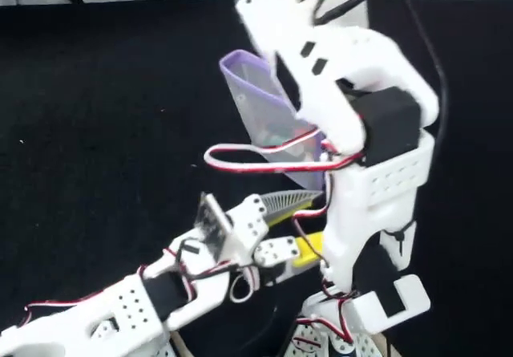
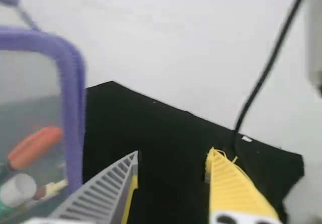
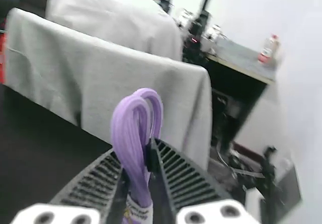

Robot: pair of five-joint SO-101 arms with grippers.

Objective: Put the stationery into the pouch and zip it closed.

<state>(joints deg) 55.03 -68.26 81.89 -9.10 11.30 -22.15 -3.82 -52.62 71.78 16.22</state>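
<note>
A clear pouch with a purple rim [image 1: 260, 104] hangs tilted above the black table. My right gripper [image 3: 141, 151] is shut on its purple strap loop, under the big white right arm [image 1: 353, 76]. In the left wrist view the pouch [image 2: 73, 93] stands close beside my left gripper [image 2: 173, 156]. Inside it lie an orange pen [image 2: 35, 146] and a white-capped item [image 2: 17, 189]. My left gripper [image 1: 300, 225] is open just below the pouch, nothing between its grey finger [image 2: 108, 191] and yellow finger [image 2: 231, 189].
Black cloth covers the table [image 1: 104, 116]. Red and white wires [image 1: 264, 160] loop from the right arm across the pouch's lower end. A black cable [image 2: 261, 83] hangs past the left gripper. Behind the table stands a grey-draped chair [image 3: 90, 73].
</note>
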